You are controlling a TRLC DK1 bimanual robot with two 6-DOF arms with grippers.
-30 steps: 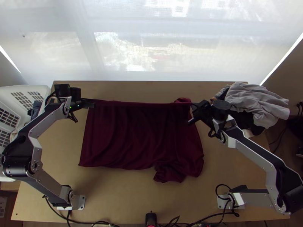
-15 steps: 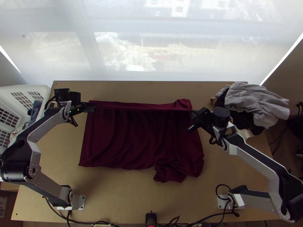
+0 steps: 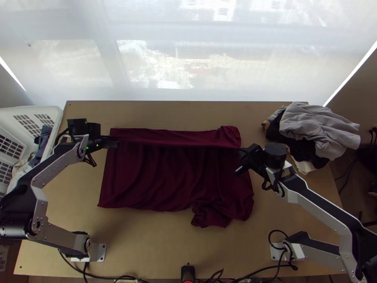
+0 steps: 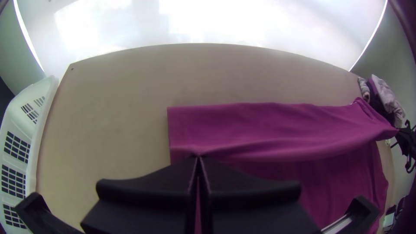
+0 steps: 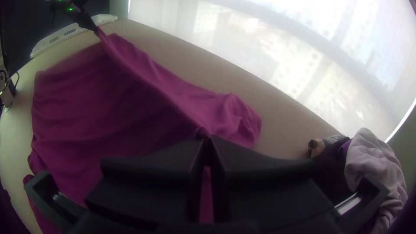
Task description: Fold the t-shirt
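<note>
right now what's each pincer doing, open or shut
Left pincer: closed, holding the dark red t-shirt's raised edge.
Right pincer: closed, holding the same edge farther along.

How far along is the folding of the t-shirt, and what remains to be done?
No fold looks finished: the maroon t-shirt lies broadly spread. In hand: the left end effector and right end effector hold a taut edge over its far part, likely forming a fold. Remaining: laying that edge down, straightening the bunched near-right portion and, probably, further folds.
</note>
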